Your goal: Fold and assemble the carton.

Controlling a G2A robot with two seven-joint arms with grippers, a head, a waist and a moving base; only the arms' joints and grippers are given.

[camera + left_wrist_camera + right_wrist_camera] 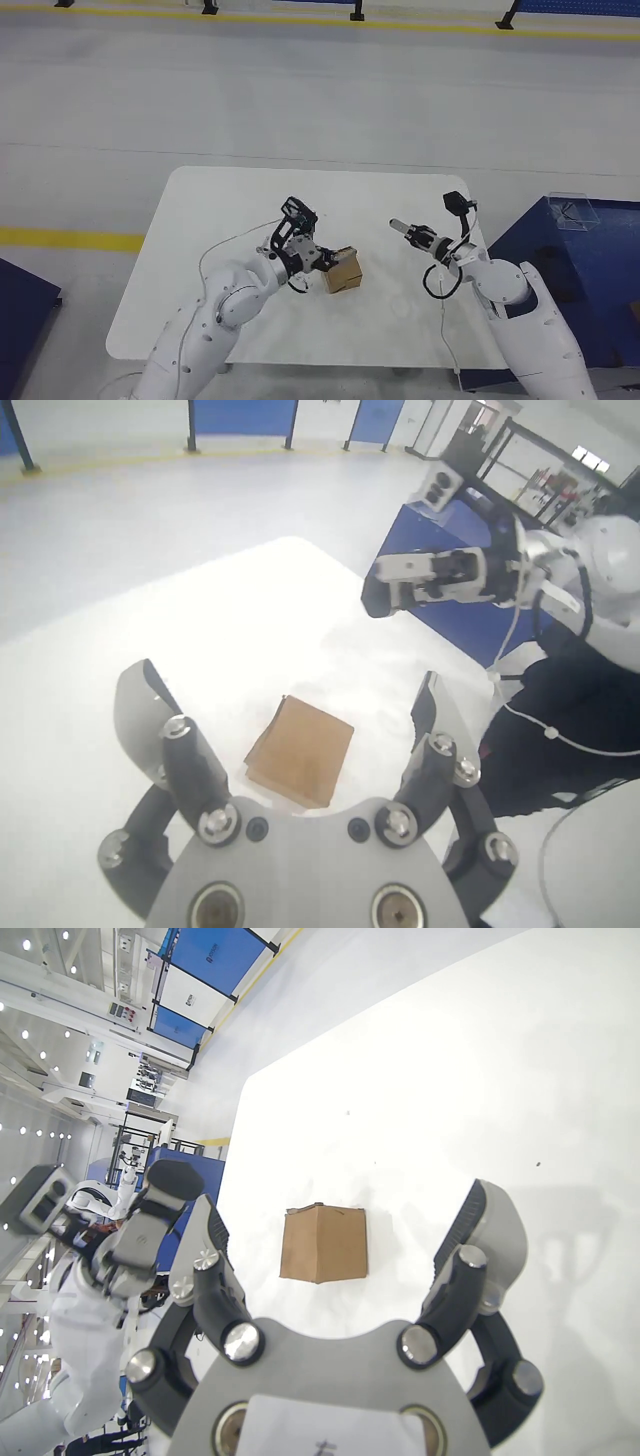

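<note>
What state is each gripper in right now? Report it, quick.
Left gripper: open, holding nothing; the carton is not gripped.
Right gripper: open, holding nothing.

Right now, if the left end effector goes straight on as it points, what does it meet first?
Probably the box, just ahead of the left end effector and in line with its open jaws; the gap is unclear.

Carton (343,271): one. Table (230,200): one. Arms: two. Grippers: two, left gripper (283,680) and right gripper (345,1198), two fingers each. Blue cabinets (585,255) beside table: two. Clear box (572,210) on one cabinet: one.
</note>
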